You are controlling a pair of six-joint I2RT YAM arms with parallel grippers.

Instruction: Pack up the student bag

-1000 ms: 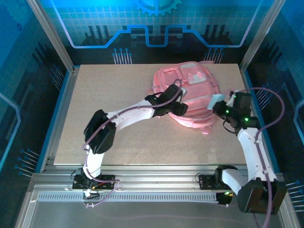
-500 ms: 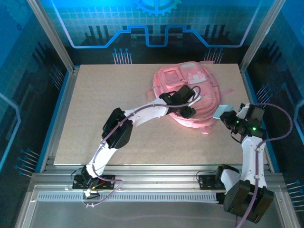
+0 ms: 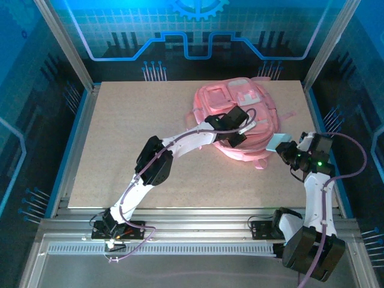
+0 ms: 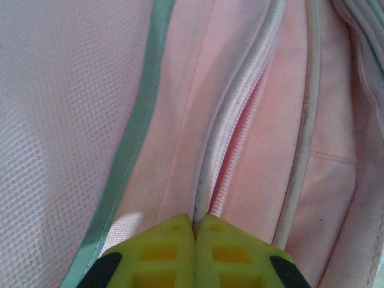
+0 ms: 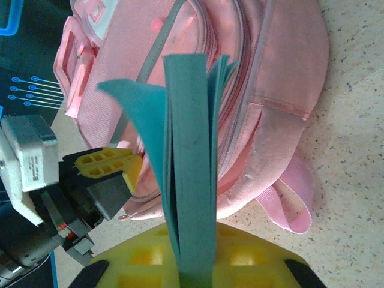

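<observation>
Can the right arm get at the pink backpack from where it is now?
Probably yes. The right gripper, holding a green notebook, sits just off the pink backpack's right edge with bare table between. The left gripper pinches the backpack's zipper seam further in, off that path.

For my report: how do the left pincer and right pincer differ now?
The left pincer pinches a zipper edge of the student bag; the right pincer holds a teal booklet. The left pincer is over the bag; the right pincer beside it. Both are shut, yellow-tipped.
</observation>
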